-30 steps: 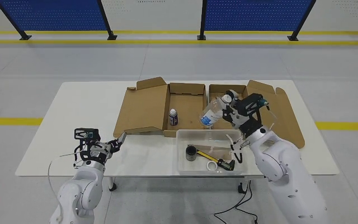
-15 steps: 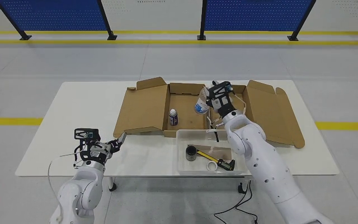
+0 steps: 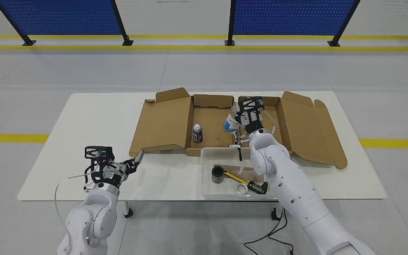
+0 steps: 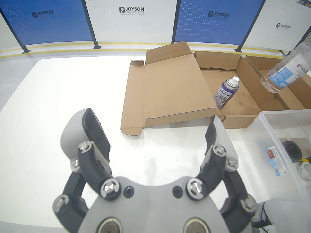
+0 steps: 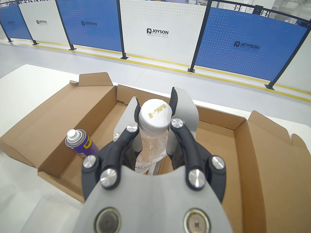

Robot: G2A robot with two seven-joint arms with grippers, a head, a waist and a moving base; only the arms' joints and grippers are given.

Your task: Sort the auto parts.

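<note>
Clear bottle (image 5: 151, 147), white cap (image 5: 154, 115), purple spray can (image 5: 82, 145), brown cardboard box (image 5: 213, 141)

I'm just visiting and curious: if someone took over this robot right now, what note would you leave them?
Right gripper: shut on the clear bottle at its cap, held above the cardboard boxes, near their shared wall.
Left gripper: open, empty, over the table.
Done: spray can stands in one box.
Left: set the bottle down; black part, tape roll and yellow tool lie in the clear bin, probably unsorted.
</note>
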